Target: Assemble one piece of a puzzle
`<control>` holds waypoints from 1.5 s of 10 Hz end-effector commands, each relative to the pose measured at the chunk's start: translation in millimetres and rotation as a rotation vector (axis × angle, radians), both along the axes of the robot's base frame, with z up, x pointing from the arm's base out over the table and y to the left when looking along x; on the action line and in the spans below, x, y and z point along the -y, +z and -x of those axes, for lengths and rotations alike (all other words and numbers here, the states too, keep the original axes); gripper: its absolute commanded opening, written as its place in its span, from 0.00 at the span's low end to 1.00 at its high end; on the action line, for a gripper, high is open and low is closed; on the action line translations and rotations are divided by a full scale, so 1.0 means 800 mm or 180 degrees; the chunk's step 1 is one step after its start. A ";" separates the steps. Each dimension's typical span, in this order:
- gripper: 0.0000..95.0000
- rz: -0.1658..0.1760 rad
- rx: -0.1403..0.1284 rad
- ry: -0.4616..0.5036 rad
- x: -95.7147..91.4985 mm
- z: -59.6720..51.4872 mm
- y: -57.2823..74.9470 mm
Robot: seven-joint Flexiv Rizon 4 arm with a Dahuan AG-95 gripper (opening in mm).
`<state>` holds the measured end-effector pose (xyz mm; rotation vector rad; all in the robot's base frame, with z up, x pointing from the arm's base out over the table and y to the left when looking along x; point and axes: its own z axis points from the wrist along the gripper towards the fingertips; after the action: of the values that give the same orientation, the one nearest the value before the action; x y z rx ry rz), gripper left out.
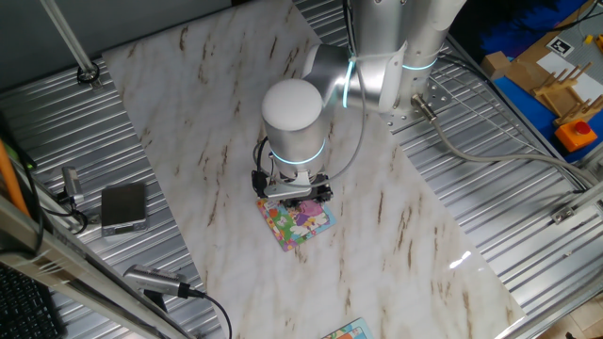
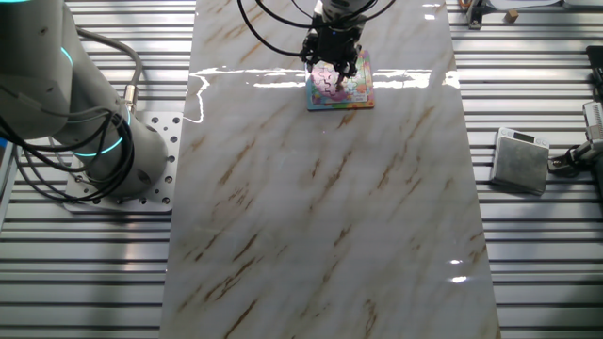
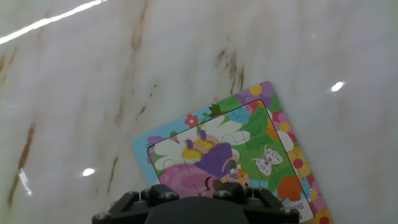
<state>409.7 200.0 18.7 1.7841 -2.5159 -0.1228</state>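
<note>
The puzzle (image 1: 301, 226) is a small square cartoon board lying flat on the marble sheet. Pink and purple figures fill its middle, and its border is green, yellow and blue (image 3: 273, 134). My gripper (image 1: 300, 196) stands straight down over the board's pink middle (image 2: 339, 87). In the other fixed view the gripper (image 2: 332, 62) covers the board's far edge. The hand view shows only the gripper's black body (image 3: 196, 208) at the bottom edge, with its fingertips hidden. I cannot pick out the piece as a separate loose part. It may be under the gripper.
A grey box (image 1: 123, 207) (image 2: 520, 160) sits on the ribbed metal beside the marble sheet. A sliver of another board (image 1: 349, 330) shows at the sheet's near edge. The arm's base (image 2: 104, 141) stands at one side. Blue, orange and cardboard items (image 1: 565, 85) lie beyond it.
</note>
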 end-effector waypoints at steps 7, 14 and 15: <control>0.60 0.0001 0.0007 0.0001 0.000 -0.001 -0.002; 0.60 0.0000 0.0010 0.0002 0.000 -0.006 -0.005; 0.60 -0.0003 0.0010 0.0012 0.000 -0.006 -0.005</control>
<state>414.7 200.1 14.5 1.7929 -2.5133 -0.1210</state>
